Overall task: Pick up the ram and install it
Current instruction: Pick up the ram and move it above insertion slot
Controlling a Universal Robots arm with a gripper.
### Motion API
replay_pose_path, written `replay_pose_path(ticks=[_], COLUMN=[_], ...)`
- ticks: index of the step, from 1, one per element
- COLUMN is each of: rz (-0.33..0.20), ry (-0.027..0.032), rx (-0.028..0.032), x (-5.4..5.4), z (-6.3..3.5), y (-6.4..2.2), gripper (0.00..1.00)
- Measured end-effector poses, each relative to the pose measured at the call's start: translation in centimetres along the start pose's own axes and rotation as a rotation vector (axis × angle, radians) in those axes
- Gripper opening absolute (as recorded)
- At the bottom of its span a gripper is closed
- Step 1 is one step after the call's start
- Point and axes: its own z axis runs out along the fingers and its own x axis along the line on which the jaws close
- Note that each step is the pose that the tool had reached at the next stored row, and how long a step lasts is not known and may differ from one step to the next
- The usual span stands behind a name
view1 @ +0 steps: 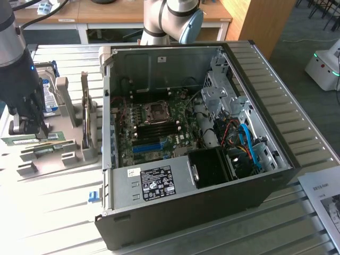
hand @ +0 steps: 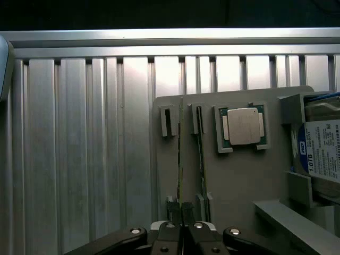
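Observation:
The ram (hand: 181, 159) is a thin green stick seen edge-on in the wrist view, and my gripper (hand: 181, 213) is shut near the middle of it. It hangs just beside an open slot of the grey holder (hand: 234, 180). A look-alike green stick (hand: 201, 154) stands in the neighbouring slot. In the exterior view my gripper (view1: 29, 129) reaches down over the holder at the exterior view's left, with the ram (view1: 27, 139) level beneath its fingers. The open computer case (view1: 159, 183) lies in the middle, its black memory slots (view1: 156, 127) exposed on the motherboard.
A processor chip (hand: 243, 126) rests in a pocket of the holder. A blue-labelled hard drive (hand: 321, 151) stands at its far end, also seen behind my arm (view1: 50, 93). Ribbed metal table (view1: 58, 212) surrounds the case. A second robot base (view1: 170, 21) stands behind the case.

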Motion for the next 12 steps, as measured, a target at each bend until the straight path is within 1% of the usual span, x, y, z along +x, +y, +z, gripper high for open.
replay_pose_path(ticks=[12], rz=[0.000], ry=[0.0000], rx=[0.0000], x=[0.00], z=[0.00], y=[0.00], gripper=[0.12])
